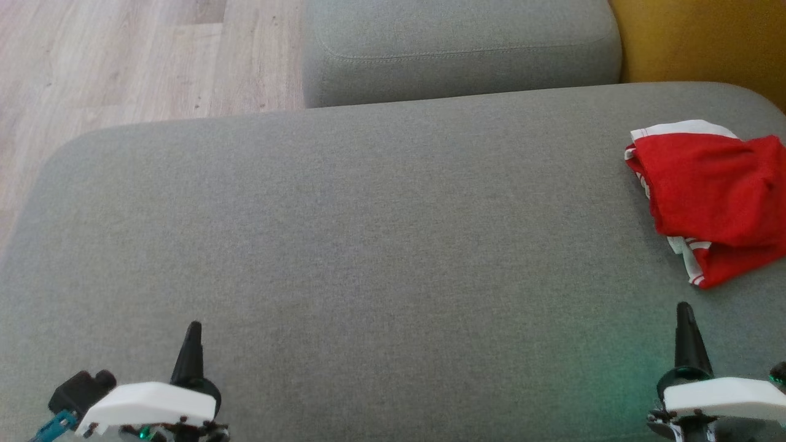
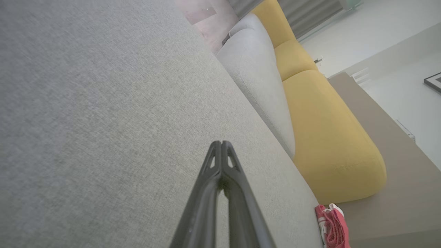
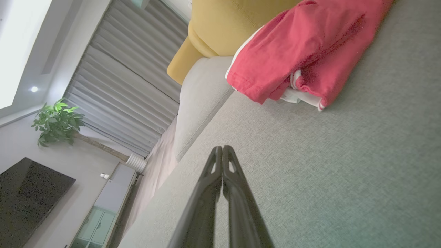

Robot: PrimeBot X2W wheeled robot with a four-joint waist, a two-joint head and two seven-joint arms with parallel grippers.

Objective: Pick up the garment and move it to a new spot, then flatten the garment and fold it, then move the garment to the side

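A red garment (image 1: 715,196) with white trim lies folded in a loose bundle at the right edge of the grey sofa seat (image 1: 344,245). The right wrist view has the garment (image 3: 303,51) just ahead of the fingers; the left wrist view catches the garment (image 2: 332,227) far off at its bottom right. My right gripper (image 1: 683,309) is shut and empty, hovering near the seat's front edge a short way below the garment, apart from it. My left gripper (image 1: 193,326) is shut and empty at the lower left, far from the garment.
A second grey cushion (image 1: 460,49) lies beyond the seat, with a yellow cushion (image 1: 700,37) at the back right. Wooden floor (image 1: 123,55) shows at the upper left. A broad stretch of bare seat lies between the two grippers.
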